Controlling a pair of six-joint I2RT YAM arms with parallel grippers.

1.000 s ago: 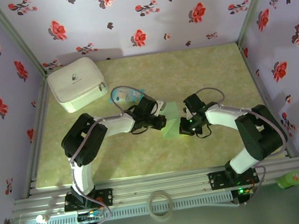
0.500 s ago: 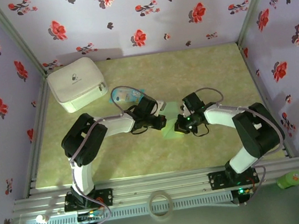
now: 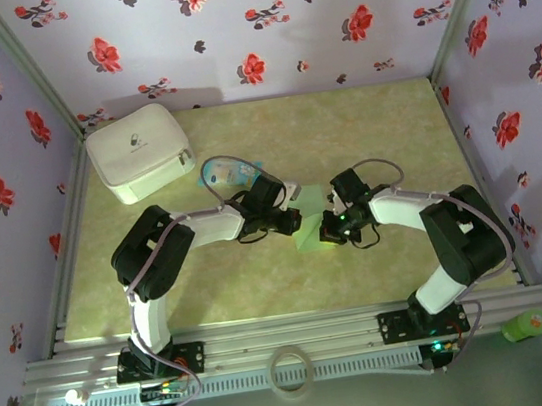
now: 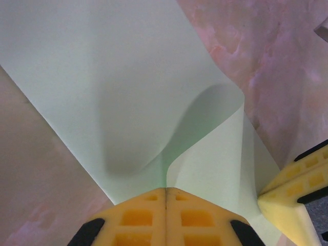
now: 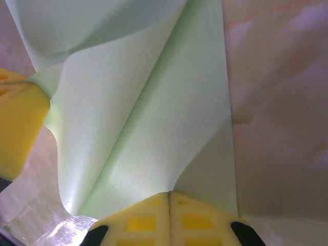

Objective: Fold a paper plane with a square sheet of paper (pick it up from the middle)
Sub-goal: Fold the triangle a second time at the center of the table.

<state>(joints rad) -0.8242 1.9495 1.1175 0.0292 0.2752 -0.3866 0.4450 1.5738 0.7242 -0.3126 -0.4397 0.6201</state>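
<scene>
The right gripper (image 5: 169, 196) is pinching the square sheet of paper (image 5: 154, 123) beside the left gripper (image 4: 165, 190), which is pinching it too, so folding is starting.

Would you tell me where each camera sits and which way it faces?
Top external: above, behind the robot, facing down at the table; left arm, right arm show, left gripper and right gripper at the square sheet of paper.
Left wrist: on the left arm, facing the sheet past its shut fingers.
Right wrist: likewise on the right arm, past its shut fingers.
Wrist views share the sheet and the other gripper's finger.
</scene>
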